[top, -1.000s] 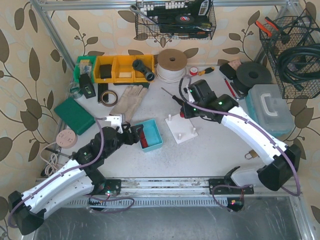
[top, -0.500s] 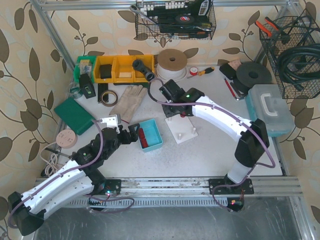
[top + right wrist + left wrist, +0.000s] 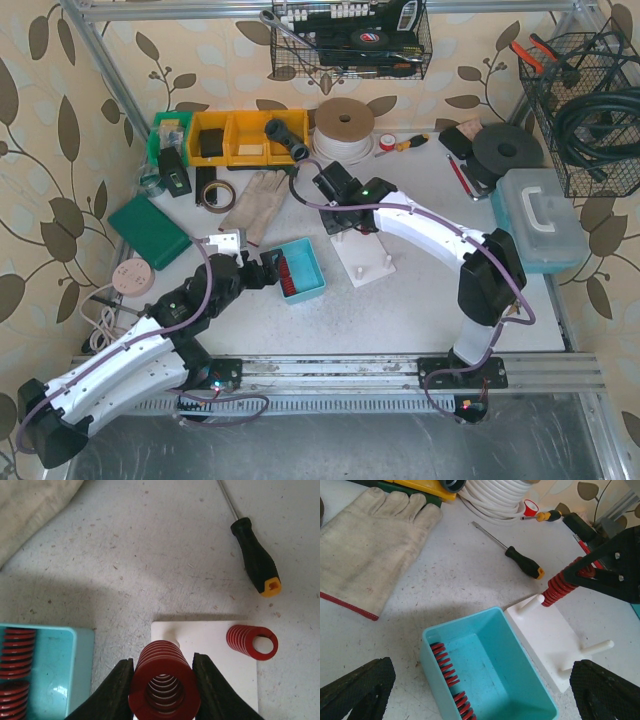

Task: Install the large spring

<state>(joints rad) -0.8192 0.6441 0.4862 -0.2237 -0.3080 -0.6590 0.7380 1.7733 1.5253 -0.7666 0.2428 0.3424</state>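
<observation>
Nearest my side, the left gripper (image 3: 268, 272) hangs at about seven o'clock on the table. Its fingers (image 3: 357, 687) are spread as wide as they go and touch nothing. They straddle the teal bin (image 3: 485, 665), where spare red springs (image 3: 447, 667) lie along the wall. I read that as a parked pose: out of the way, with its wrist camera aimed at the work.

At three o'clock from the bin lies the white peg plate (image 3: 210, 635). The right gripper (image 3: 162, 690) is over it, pinching the large spring (image 3: 162, 670) across its coils with both fingers against the sides. Holding it by the sides leaves the bore free for the peg. In the left wrist view the spring is tilted, with its lower end at the tip of a peg (image 3: 530, 605). I cannot tell whether the tip has entered the coil. My judgement is that the spring needs aligning with the peg before it is pushed on, or the coils may catch on the tip.

A smaller spring (image 3: 251, 641) sits on the plate at two o'clock from the held one.

Further out, a screwdriver (image 3: 255, 560) lies at twelve o'clock from the plate. A work glove (image 3: 365, 550) lies at eleven o'clock from the bin. Both are apart from the job.
</observation>
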